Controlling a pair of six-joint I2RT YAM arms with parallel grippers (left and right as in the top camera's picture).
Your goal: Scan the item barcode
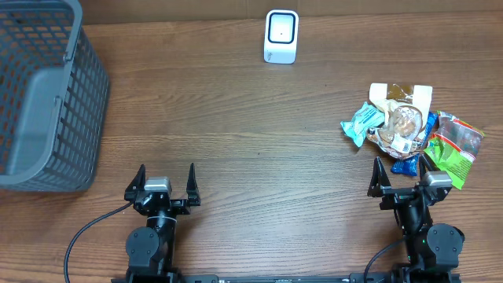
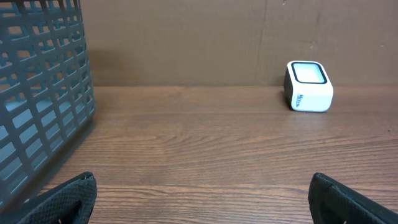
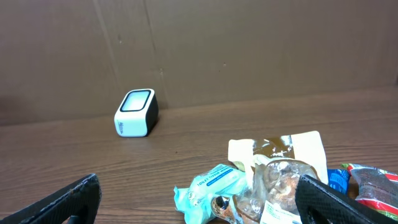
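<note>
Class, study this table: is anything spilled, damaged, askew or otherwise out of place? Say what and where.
Nothing is spilled or visibly damaged. The snack packets lie in a loose overlapping heap by the right gripper; the scanner and basket stand upright, apart.

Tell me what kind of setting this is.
Probably a mock retail checkout: a white barcode scanner at the back of the wooden table, a pile of snack packets on the right, and a grey mesh basket on the left.
</note>
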